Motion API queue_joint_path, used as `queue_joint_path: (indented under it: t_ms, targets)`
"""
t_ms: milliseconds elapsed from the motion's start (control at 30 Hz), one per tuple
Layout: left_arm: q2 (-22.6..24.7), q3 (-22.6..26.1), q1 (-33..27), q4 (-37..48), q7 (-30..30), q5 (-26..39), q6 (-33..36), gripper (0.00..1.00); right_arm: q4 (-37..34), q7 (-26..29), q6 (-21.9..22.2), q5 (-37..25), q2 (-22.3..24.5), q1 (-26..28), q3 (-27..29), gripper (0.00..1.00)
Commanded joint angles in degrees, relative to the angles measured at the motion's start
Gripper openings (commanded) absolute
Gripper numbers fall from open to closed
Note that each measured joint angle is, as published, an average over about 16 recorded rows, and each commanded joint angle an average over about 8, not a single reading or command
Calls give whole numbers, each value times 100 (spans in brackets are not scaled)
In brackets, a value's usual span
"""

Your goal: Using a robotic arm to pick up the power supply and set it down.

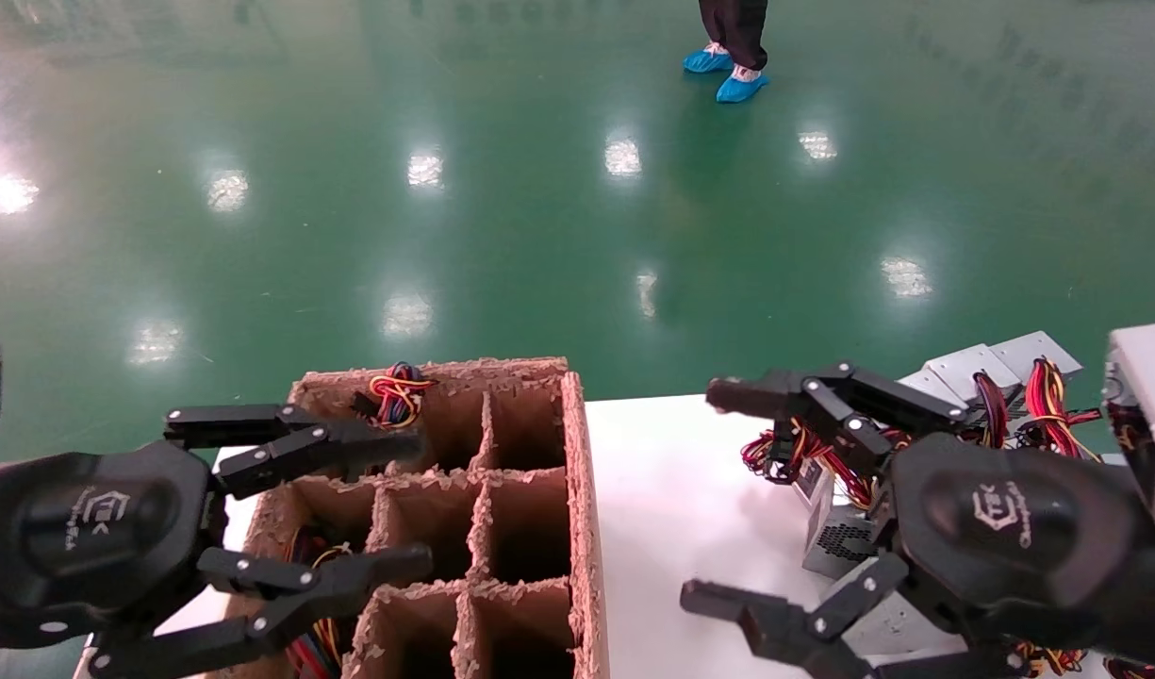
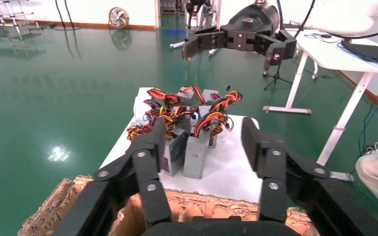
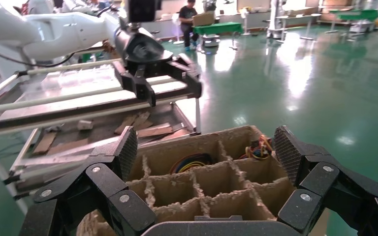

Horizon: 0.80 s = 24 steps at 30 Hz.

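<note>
Item one: my left hand (image 1: pixel 412 505), fingers partly open and holding nothing, hanging over the left side of the cardboard divider box (image 1: pixel 530 471). Item two: my right hand (image 1: pixel 700 495), wide open and holding nothing, poised over the white worktop (image 1: pixel 671 490) between the box and the stock on the right. Item three: the power supply (image 1: pixel 836 538), a silver-grey vented box standing on the right of the worktop just beside my right hand's fingers, untouched, its red, yellow and black wires (image 1: pixel 803 453) bunched on top. Item four: further power supplies (image 2: pixel 187 132) clustered upright beyond it, wire bundles tangled together. Item five: box compartments, two at the left holding coloured wires (image 1: pixel 400 387), the others I can see into dark. Item six: green floor (image 1: pixel 539 189), with a person's blue shoe covers (image 1: pixel 728 75) at the far edge.
</note>
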Motion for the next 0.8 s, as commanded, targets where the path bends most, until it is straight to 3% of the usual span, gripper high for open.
queue_joint_path:
  t_ms: [33, 433, 800]
  targets:
    - [0, 0, 0, 0, 0, 0, 0, 100, -10, 153, -139, -222, -111, 39, 173, 100]
    - [0, 0, 1, 1, 0, 0, -1, 100, -59, 905, -849, -1367, -672, 231, 1063, 100]
    - [0, 0, 1, 1, 0, 0, -2, 100, -64, 901, -860, -1386, -679, 239, 1075, 100]
